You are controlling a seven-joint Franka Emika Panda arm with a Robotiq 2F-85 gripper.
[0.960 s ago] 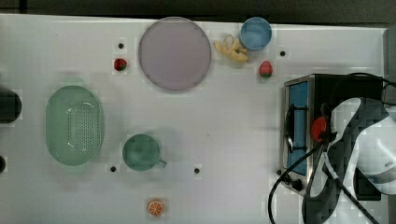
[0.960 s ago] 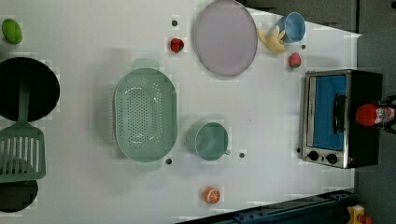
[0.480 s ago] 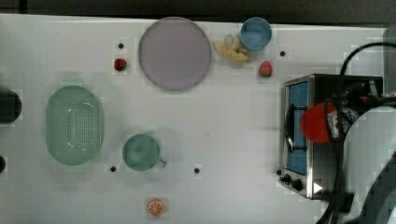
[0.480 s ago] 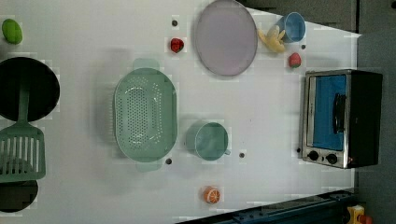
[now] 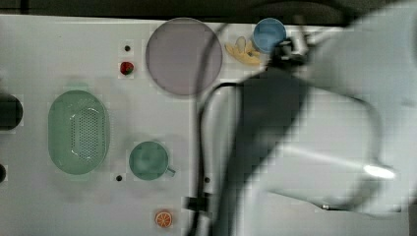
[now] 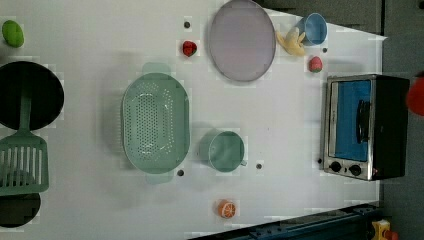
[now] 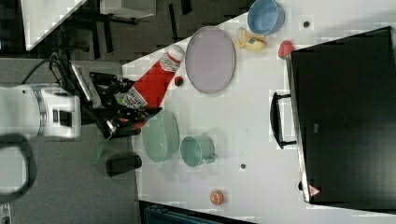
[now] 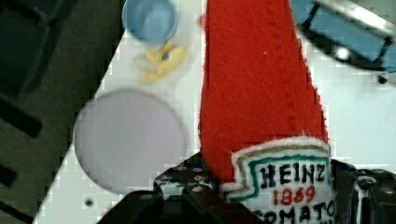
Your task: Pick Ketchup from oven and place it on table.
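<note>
Two strawberries (image 6: 189, 48), one Ketchup (image 7: 150, 86)

"HEINZ 1869 TOMATO" on the Ketchup (image 8: 261, 93) label

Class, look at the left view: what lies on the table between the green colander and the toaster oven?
In the left view, a green mug stands between the colander and the oven; the remaining table there is bare.

We see a white, rounded arm (image 7: 42, 116) with a grey band. Black cables (image 5: 204, 123) run along it. Its hand (image 7: 122, 106) is black, with small screws.
</note>
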